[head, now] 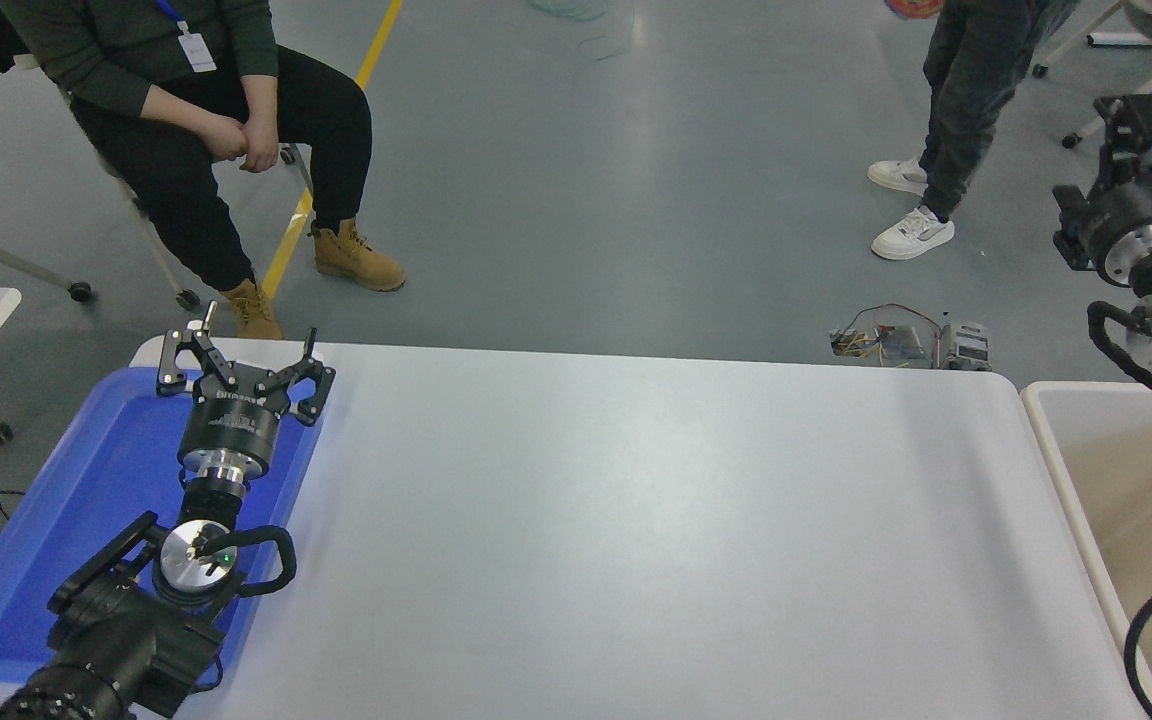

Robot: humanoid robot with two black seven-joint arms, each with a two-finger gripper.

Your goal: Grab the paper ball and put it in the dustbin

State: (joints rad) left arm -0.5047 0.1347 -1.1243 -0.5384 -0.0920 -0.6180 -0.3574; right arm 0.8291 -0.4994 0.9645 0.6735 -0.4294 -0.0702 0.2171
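The paper ball is not visible anywhere in the head view. The dustbin (pixel 1044 440), with a white rounded rim and beige inside, stands at the table's right end and is partly cut off by the picture edge. My right gripper (pixel 1139 118) is raised high at the right edge, above and beyond the dustbin's far corner, pointing away from me; its state does not show. My left gripper (pixel 241 352) is parked open at the lower left, over the blue tray.
A shallow blue tray (pixel 86 480) lies at the table's left end under the left arm. A person sits beyond the far left corner, and another stands at the far right. Loose electronics (pixel 906 345) lie on the floor behind the table.
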